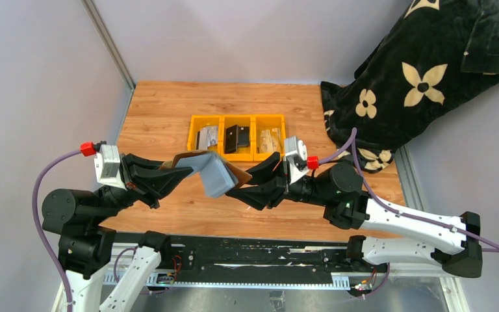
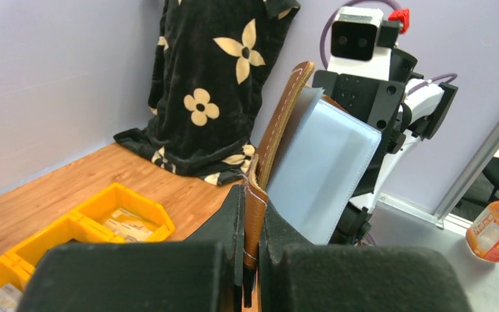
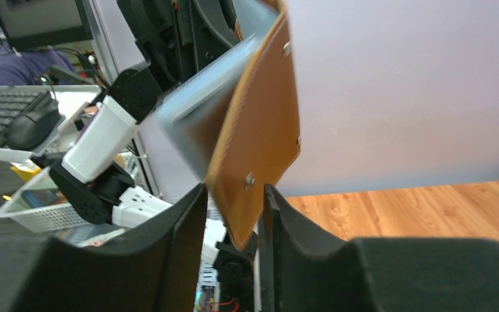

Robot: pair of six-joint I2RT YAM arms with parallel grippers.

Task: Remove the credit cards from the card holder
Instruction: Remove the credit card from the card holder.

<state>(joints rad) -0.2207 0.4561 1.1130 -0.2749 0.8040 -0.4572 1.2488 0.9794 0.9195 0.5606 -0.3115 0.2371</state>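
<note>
The brown leather card holder [image 1: 209,170] hangs open between the 2 claws, grey inside facing up. Beyond them, credit cards [image 1: 236,138] lie in yellow bins.

Our left arm [image 1: 81,214] and right arm [image 1: 390,221] have black joints and white link covers. Each wrist carries a white camera box [image 1: 109,162] with a small red part [image 1: 88,148] beside it. A purple cable [image 1: 42,188] runs along each arm. The fingers [image 2: 130,273] are thick, matt black, with rounded edges.
</note>
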